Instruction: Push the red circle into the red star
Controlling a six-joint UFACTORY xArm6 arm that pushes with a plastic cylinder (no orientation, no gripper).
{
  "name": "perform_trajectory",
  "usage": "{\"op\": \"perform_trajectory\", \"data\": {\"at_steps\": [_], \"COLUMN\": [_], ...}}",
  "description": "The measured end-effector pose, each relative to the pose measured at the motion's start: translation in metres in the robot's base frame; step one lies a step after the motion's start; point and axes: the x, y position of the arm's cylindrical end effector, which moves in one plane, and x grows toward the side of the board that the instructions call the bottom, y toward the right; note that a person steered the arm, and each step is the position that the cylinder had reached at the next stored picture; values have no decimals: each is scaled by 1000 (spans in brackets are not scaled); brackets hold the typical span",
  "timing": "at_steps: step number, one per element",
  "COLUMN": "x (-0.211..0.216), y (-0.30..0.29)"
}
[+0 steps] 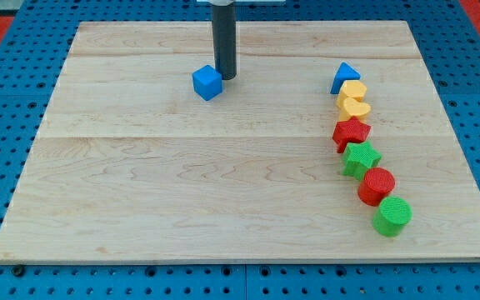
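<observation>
While the red circle point(377, 185) sits low in the chain of blocks at the view's right, a green star point(361, 157) lies between it and the red star point(351, 132), touching both. A green circle point(392, 216) touches the red circle from below, and two yellow blocks point(352, 98) and a blue triangle point(345, 78) cap the chain. I carry no pincer, so nothing is grasped. My tip point(225, 77) rests far off, just right of the blue cube point(208, 82), near the bench's point(182, 200) top. I judge I should swing round the chain's right side, then nudge the circle left, out past the green star, before pushing up.
</observation>
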Motion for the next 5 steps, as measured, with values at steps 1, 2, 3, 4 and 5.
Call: {"op": "perform_trajectory", "data": {"at_steps": [1, 2, 3, 4, 5], "x": [3, 14, 14, 43, 55], "y": [7, 13, -55, -63, -93]}}
